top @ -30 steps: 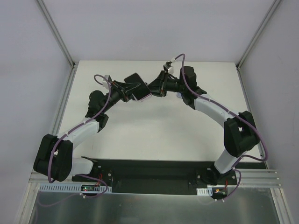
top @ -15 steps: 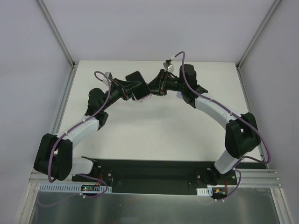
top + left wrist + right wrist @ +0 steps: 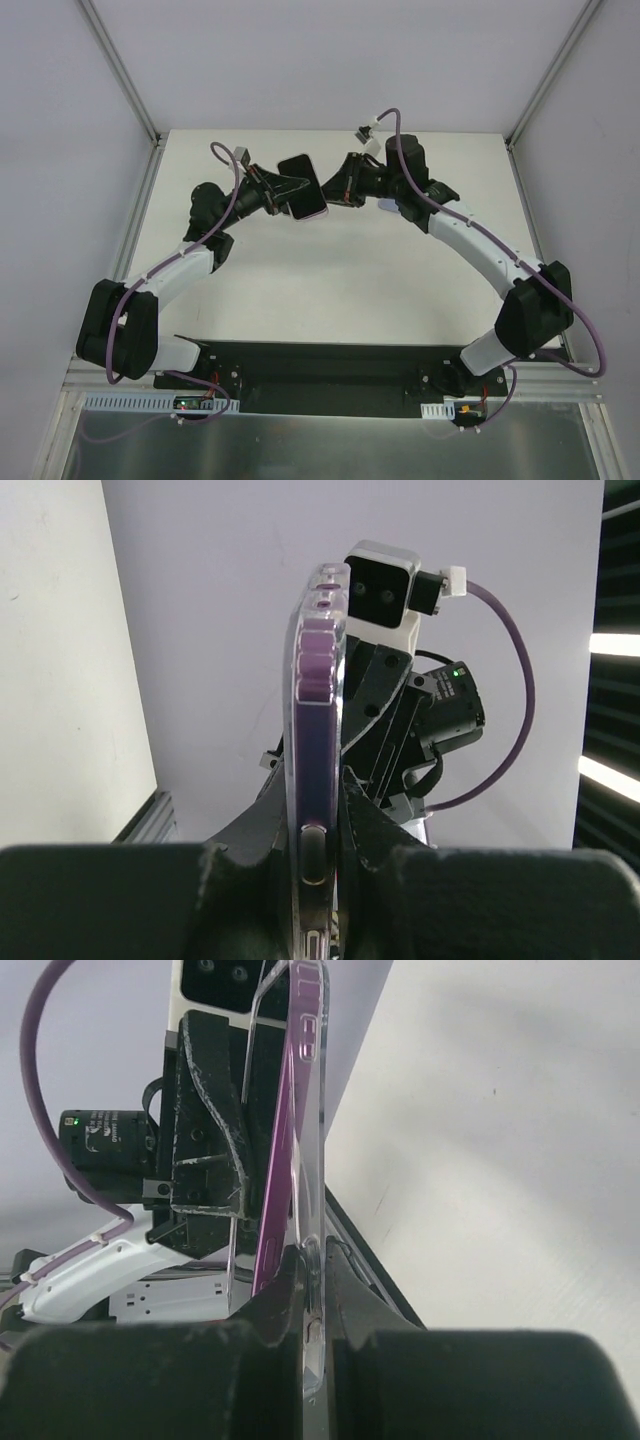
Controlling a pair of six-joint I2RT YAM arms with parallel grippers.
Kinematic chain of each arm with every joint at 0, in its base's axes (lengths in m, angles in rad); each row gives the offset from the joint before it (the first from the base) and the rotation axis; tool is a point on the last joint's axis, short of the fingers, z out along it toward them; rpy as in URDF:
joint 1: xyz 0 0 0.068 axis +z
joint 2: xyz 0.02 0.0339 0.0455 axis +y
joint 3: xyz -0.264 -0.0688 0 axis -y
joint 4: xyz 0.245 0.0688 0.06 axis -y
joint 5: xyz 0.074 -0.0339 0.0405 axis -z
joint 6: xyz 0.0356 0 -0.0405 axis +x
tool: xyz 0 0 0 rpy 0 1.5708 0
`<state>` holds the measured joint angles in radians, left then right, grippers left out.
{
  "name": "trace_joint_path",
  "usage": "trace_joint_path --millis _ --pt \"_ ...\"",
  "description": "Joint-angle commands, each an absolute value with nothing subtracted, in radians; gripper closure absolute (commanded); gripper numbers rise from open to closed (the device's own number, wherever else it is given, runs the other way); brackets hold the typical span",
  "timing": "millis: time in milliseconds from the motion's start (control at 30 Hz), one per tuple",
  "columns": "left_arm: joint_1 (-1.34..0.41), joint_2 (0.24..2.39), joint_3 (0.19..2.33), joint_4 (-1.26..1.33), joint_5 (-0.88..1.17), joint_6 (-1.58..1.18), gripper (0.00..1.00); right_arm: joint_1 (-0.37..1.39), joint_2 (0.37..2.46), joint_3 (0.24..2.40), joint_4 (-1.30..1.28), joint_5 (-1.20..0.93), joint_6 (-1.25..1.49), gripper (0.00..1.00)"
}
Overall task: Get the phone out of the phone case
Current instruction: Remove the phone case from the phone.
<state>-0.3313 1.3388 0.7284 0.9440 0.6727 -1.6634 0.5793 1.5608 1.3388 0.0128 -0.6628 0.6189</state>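
A purple phone (image 3: 303, 185) in a clear case is held above the far middle of the white table (image 3: 330, 290), between both grippers. My left gripper (image 3: 288, 190) grips it from the left. In the left wrist view its jaws (image 3: 318, 845) are shut on the cased phone (image 3: 315, 680), seen edge-on and upright. My right gripper (image 3: 326, 195) grips it from the right. In the right wrist view its jaws (image 3: 312, 1280) pinch the clear case's edge (image 3: 312, 1110). There the purple phone (image 3: 275, 1190) stands slightly off the case wall.
Grey walls with metal corner posts (image 3: 120, 70) enclose the table on three sides. The black base plate (image 3: 320, 365) lies along the near edge. Purple cables (image 3: 225, 205) loop above both wrists.
Both grippers have carried the phone slightly right and turned it more upright. The right arm's elbow has swung out to the right and nearer.
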Motion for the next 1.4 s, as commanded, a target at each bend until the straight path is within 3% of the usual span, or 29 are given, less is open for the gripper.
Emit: trace_joint_path --millis 0,33,67,133,167,300,400,700,1000,1367 --pt "-0.466 1.316 0.793 1.075 0.988 -1.651 0.96 0.707 1.553 1.304 -0.077 -0.513 0.454 0.99" --pt "-0.466 1.315 0.792 1.071 0.988 -1.644 0.91 0.703 1.54 1.295 -0.099 -0.493 0.45 0.99" --pt "-0.466 1.312 0.79 1.066 0.995 -1.637 0.77 0.696 1.516 1.27 -0.109 -0.474 0.445 0.99" --pt "-0.466 1.302 0.792 1.048 1.006 -1.615 0.63 0.677 1.488 1.243 -0.124 -0.427 0.431 0.99" --pt "-0.466 1.296 0.792 1.039 1.014 -1.606 0.46 0.669 1.462 1.206 -0.127 -0.416 0.428 0.99" --pt "-0.463 1.256 0.805 0.86 1.028 -1.49 0.17 0.615 1.393 1.122 -0.164 -0.356 0.397 0.99" --pt "-0.454 1.226 0.824 0.751 1.028 -1.398 0.05 0.598 1.345 1.091 -0.227 -0.287 0.351 0.99" --pt "-0.428 1.201 0.871 0.206 0.916 -1.089 0.01 0.581 1.279 1.04 -0.426 -0.065 0.247 0.99" --pt "-0.515 1.244 0.887 -0.07 0.64 -0.931 0.02 0.583 1.377 1.074 -0.518 0.064 0.253 0.99" --pt "-0.738 1.469 0.997 -0.104 0.371 -0.871 0.15 0.644 1.526 1.189 -0.633 0.126 0.377 0.99"
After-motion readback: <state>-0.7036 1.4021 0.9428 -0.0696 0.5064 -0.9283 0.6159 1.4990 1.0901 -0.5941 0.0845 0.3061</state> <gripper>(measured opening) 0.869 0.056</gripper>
